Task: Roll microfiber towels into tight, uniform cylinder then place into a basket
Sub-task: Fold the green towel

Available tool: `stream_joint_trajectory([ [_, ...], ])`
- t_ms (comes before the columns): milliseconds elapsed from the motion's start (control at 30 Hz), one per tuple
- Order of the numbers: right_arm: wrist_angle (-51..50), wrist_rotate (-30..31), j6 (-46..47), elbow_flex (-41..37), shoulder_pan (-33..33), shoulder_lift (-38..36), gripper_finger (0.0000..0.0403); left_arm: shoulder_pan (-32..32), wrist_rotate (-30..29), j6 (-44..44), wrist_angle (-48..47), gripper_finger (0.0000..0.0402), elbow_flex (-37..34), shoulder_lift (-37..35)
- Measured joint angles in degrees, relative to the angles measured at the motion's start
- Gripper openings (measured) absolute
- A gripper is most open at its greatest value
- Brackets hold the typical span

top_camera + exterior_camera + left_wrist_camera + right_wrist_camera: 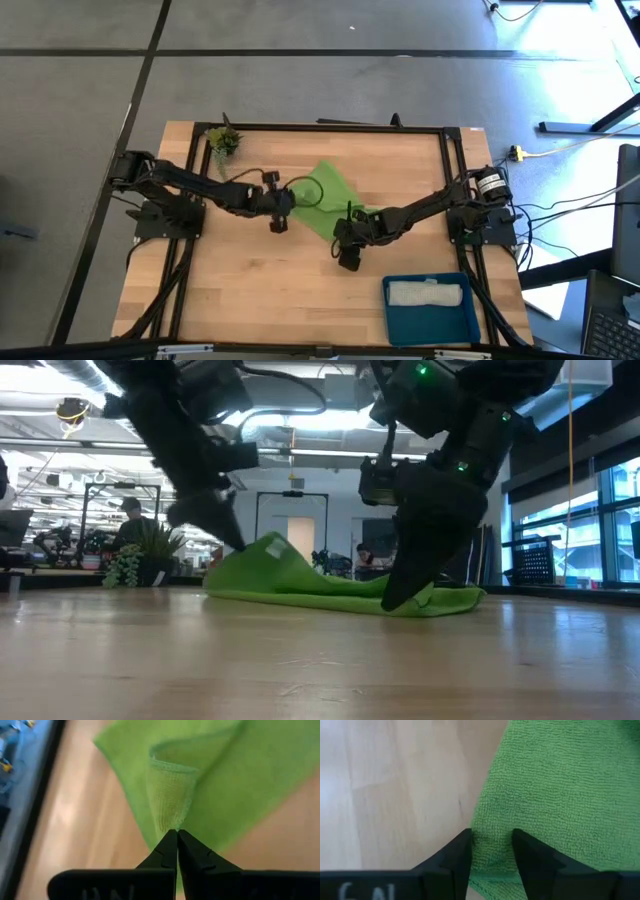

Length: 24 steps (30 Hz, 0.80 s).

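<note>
A lime green towel (330,198) lies spread on the table's middle, with one corner folded up over itself (170,795). My left gripper (279,222) is shut, its tips (177,834) at the towel's left edge beside that fold. My right gripper (348,260) is open and straddles the towel's near corner (492,845). A pale grey-white towel (425,293) lies rolled in the teal basket (432,325) at the near right. My left gripper's shut tips stand at the green towel's left edge (160,827), slanting down from the table's left; they pinch the cloth and hold it raised. My right gripper comes down steeply from above, one finger (462,847) at the towel's edge and one (522,847) on the cloth. The tips reach the cloth (400,598). The towel lies flat between them, not pinched.
A small leafy plant sprig (222,140) stands at the table's far left corner. A black frame (330,127) runs round the table's edges. Bare wood lies in front of the towel, left of the basket (260,300).
</note>
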Motion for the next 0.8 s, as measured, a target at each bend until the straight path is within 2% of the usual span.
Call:
stream_joint_trajectory([
  [200,-0.7,-1.1,-2.5,0.0,0.7,0.0,0.0145,-7.5,0.1,-11.1,-9.5,0.0000,0.0,0.0],
  [300,-0.9,-1.2,-2.5,0.0,0.7,0.0,0.0145,-11.7,2.7,-17.0,-12.0,0.0000,0.0,0.0],
  [433,-1.1,-1.2,-2.8,0.0,0.7,0.0,0.0145,-17.8,6.0,-24.1,-12.2,0.0000,0.0,0.0],
  [633,-1.6,-0.8,-4.3,0.0,0.1,0.0,0.0145,-25.5,6.2,-33.7,-12.2,0.0000,0.0,0.0],
  [800,-2.0,4.0,-6.6,-0.1,-1.3,0.1,0.0145,-31.6,6.6,-41.9,-12.2,0.0000,0.0,0.0],
])
